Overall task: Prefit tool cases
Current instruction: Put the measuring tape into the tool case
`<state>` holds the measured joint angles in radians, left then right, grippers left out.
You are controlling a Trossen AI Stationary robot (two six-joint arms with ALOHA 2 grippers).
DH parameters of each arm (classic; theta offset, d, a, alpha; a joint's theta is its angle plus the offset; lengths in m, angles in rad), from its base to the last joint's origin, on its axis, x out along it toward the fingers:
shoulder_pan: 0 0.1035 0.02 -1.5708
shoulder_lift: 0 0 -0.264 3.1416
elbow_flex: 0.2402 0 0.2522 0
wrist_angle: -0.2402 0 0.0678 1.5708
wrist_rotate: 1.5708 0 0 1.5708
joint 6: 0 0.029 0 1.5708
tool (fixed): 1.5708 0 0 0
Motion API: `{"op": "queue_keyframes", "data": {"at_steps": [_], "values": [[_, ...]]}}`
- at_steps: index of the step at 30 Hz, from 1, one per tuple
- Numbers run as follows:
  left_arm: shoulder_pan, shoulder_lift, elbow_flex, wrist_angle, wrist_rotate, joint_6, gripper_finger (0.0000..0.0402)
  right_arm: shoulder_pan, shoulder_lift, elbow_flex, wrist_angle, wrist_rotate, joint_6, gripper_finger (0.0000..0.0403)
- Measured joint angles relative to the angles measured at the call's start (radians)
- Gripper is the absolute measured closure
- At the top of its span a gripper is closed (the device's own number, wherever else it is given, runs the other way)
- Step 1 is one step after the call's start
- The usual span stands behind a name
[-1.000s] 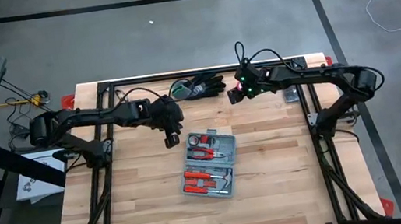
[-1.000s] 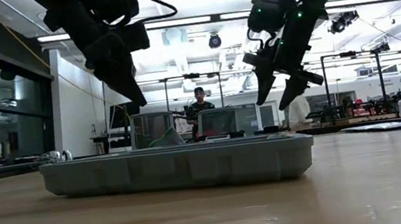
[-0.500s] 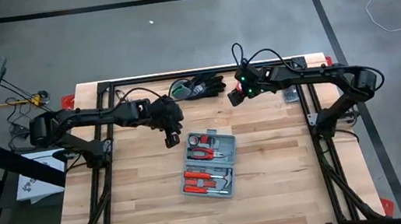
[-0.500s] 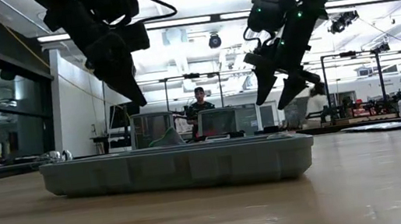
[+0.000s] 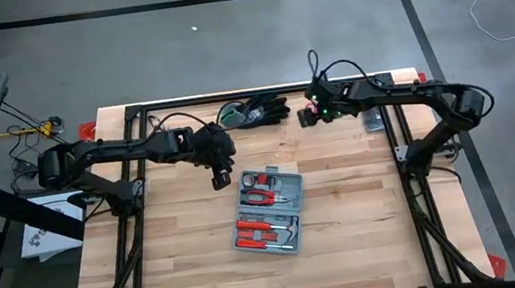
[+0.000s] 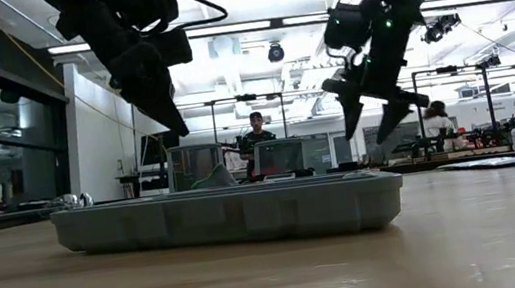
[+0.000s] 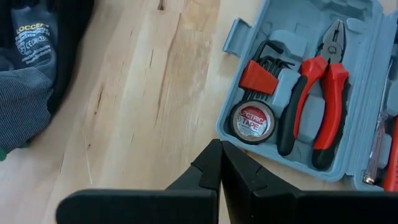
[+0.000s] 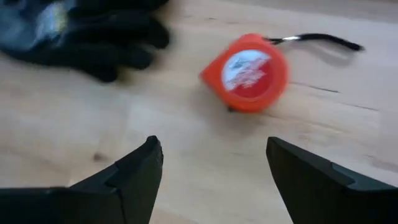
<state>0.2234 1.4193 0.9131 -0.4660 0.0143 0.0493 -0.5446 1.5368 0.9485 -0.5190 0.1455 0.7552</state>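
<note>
On the wooden table [image 5: 349, 222], a grey-blue hinged plastic tool case [image 5: 268, 211] lies open near the middle, holding red-handled pliers [image 7: 323, 93]. Just beside its far corner, the left gripper [image 5: 219, 180] hovers, fingers pressed together. Near the far edge, the right gripper [image 8: 211, 168] hangs spread wide above a round orange tape measure [image 8: 245, 73], beside black gloves [image 5: 255, 111].

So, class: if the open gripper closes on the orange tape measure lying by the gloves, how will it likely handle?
The tape measure looks hard-shelled, so probably rigid. Its rounded body may slip between the right gripper's fingers. Its cord would likely dangle.
</note>
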Motion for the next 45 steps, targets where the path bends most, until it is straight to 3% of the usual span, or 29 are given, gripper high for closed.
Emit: {"op": "queue_keyframes", "data": {"at_steps": [6, 14, 20, 25, 36, 45], "values": [[0.0, 0.0, 0.0, 0.019, 0.0, 0.006, 0.0401, -0.043, 0.0, 0.0, 0.047, -0.052, -0.029, 0.0125], [0.0, 0.0, 0.0, 0.023, 0.0, -0.018, 0.0401, -0.058, 0.0, 0.0, 0.121, -0.023, -0.064, 0.0125], [0.005, 0.0, 0.0, 0.022, 0.001, 0.061, 0.0401, -0.071, 0.0, 0.0, 0.134, -0.012, -0.04, 0.0125], [0.012, 0.0, 0.0, 0.017, 0.0, 0.11, 0.0401, -0.068, 0.0, 0.0, 0.142, -0.062, -0.022, 0.0126], [0.063, -0.001, 0.0, 0.046, -0.021, 0.049, 0.0401, -0.069, -0.001, 0.0, 0.17, -0.097, -0.073, 0.0125], [0.071, -0.001, 0.0, 0.046, 0.001, 0.005, 0.0401, -0.068, -0.002, 0.0, 0.214, -0.18, -0.126, 0.0085]]}}
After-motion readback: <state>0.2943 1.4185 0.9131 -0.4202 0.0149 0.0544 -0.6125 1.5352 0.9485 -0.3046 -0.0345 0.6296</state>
